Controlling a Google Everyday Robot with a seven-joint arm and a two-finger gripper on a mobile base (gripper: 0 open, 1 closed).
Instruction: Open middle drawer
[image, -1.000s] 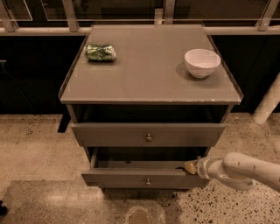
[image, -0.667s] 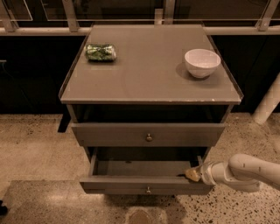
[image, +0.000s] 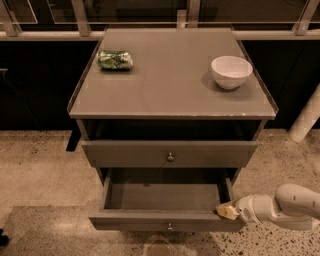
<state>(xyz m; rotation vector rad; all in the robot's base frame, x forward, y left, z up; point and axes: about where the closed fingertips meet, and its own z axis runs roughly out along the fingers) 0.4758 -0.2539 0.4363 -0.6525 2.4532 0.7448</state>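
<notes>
The middle drawer (image: 167, 219) is pulled well out of the grey-taupe cabinet. Its plain grey interior (image: 165, 196) shows and looks empty, and its small round knob (image: 170, 227) sits at the centre of the front. My gripper (image: 226, 210) comes in from the right on a white arm (image: 285, 205). Its yellowish tip is against the right end of the drawer's front, at the corner. The drawer above (image: 170, 153), with its own knob (image: 170, 156), stands slightly out with a dark gap over it. The lowest drawer is hidden beneath the open one.
On the cabinet top (image: 170, 80) stand a white bowl (image: 231, 71) at the right and a green can lying on its side at the back left. A white post (image: 306, 120) stands to the right. Speckled floor (image: 40, 170) surrounds the cabinet, and a dark railing wall is behind.
The middle drawer has slid further out toward the camera. My gripper has moved forward with it at its right front corner.
</notes>
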